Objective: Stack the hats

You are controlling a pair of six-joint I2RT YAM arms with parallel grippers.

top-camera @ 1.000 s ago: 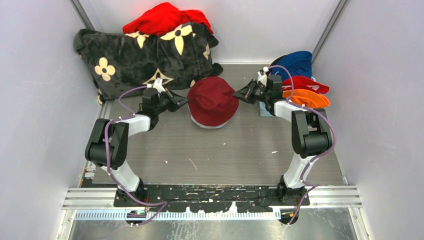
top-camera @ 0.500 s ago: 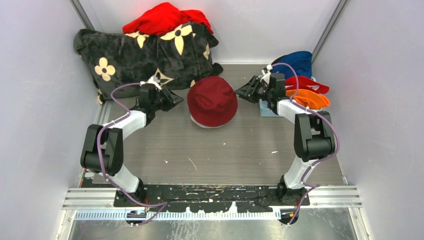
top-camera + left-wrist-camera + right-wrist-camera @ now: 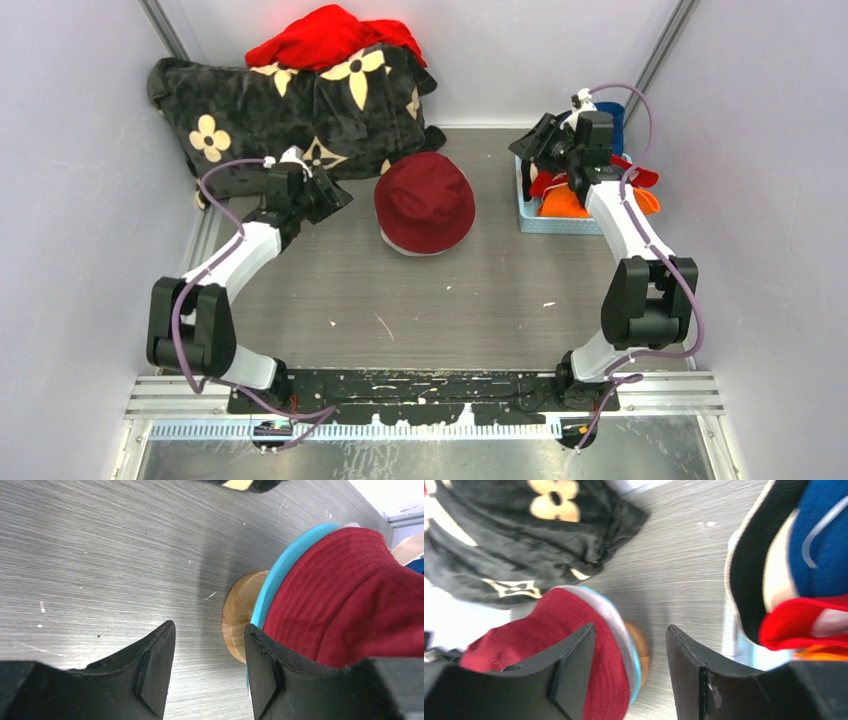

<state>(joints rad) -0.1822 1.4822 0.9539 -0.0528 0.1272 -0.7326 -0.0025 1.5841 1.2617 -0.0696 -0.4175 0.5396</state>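
**Maroon hat tops the stack at mid-table, both arms empty**

The maroon hat (image 3: 424, 200) sits crown-up near the middle of the table (image 3: 450, 300), the top layer of a stack. The wrist views show a grey brim (image 3: 616, 622) and a teal brim (image 3: 282, 572) beneath it, and the pile rests on a round wooden stand (image 3: 239, 617).

At the table's right edge a pale blue basket (image 3: 545, 226) holds an orange hat (image 3: 562, 205) and a red hat (image 3: 640, 177). A blue hat (image 3: 612, 115) lies at its far end, partly behind the right arm. Whether the blue one lies inside the basket or just beyond it cannot be told.

The left gripper (image 3: 335, 193) hangs just left of the stack without touching it. Its fingers are spread with nothing between them, and its camera looks low along the table at the stand and brims.

The right gripper (image 3: 527, 148) is over the basket's far left corner, apart from the stack. Its fingers are likewise parted and empty. In its camera the stack lies below and to the left, with the blue and red hats close on the right.

At the far left a black blanket (image 3: 270, 110) with cream flower marks lies heaped against the back wall, its near edge close to the left gripper. A bright red cloth (image 3: 330, 35) is piled on top of it.
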